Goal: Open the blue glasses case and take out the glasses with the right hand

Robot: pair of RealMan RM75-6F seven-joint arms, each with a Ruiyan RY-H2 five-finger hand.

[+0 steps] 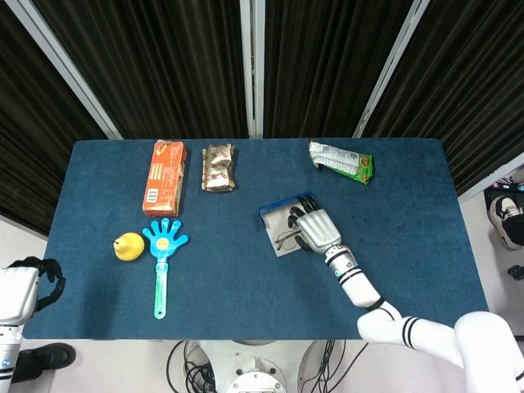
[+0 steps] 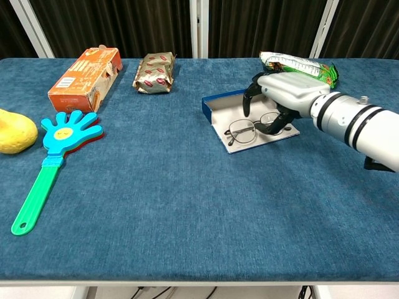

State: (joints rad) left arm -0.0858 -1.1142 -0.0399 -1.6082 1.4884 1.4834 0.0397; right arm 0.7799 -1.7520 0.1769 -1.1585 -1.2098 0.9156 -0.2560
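Observation:
The blue glasses case (image 1: 277, 208) (image 2: 216, 102) lies open right of the table's middle, its white lining (image 2: 240, 114) facing up. Thin wire glasses (image 1: 286, 240) (image 2: 241, 132) rest flat on the lining. My right hand (image 1: 316, 229) (image 2: 282, 94) hangs over the glasses' right half, partly hiding that lens. Its dark fingertips (image 2: 248, 99) point down at the lining and its thumb (image 2: 275, 125) touches the frame, with fingers and thumb still apart. My left hand (image 1: 33, 282) stays off the table's lower left corner with loosely curved fingers, holding nothing.
An orange carton (image 1: 164, 176), a brown snack pack (image 1: 219, 167) and a green snack bag (image 1: 341, 161) lie along the far side. A yellow toy (image 1: 128, 246) and a blue hand-shaped clapper (image 1: 164, 260) sit at the left.

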